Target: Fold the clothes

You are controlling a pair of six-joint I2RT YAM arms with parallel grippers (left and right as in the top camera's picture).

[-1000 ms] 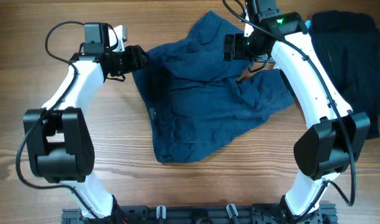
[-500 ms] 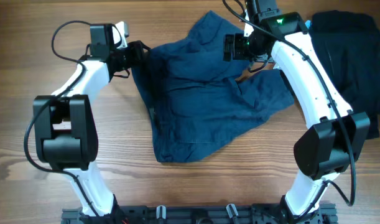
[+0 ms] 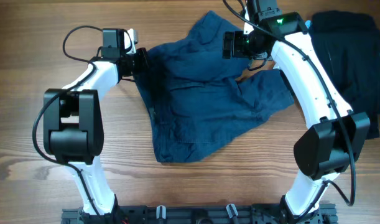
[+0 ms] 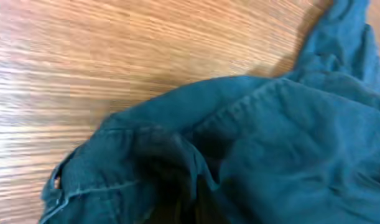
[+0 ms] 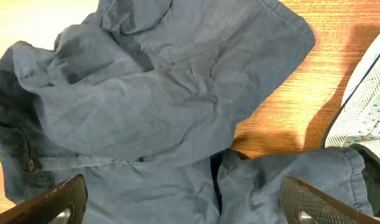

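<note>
Navy-blue shorts [image 3: 208, 93] lie crumpled across the middle of the wooden table. At their left edge my left gripper [image 3: 140, 61] is shut on a pinched fold of the fabric. In the left wrist view the shorts [image 4: 289, 143] bunch up over the jaws and hide the fingers. My right gripper [image 3: 236, 46] hovers open over the upper right part of the shorts [image 5: 152, 106]. Its fingertips [image 5: 311, 205] stand wide apart with only rumpled cloth below them. A black fabric basket lies at the far right, and its pale lining [image 5: 370, 106] shows in the right wrist view.
Bare wooden tabletop [image 3: 28, 37] surrounds the shorts on the left and along the front. The black basket reaches the right edge of the overhead view. The arm bases stand on a black rail [image 3: 196, 214] along the front edge.
My left arm has swung right to the shorts' left edge and its gripper has closed on the cloth there. The right arm and the shorts have stayed put.
</note>
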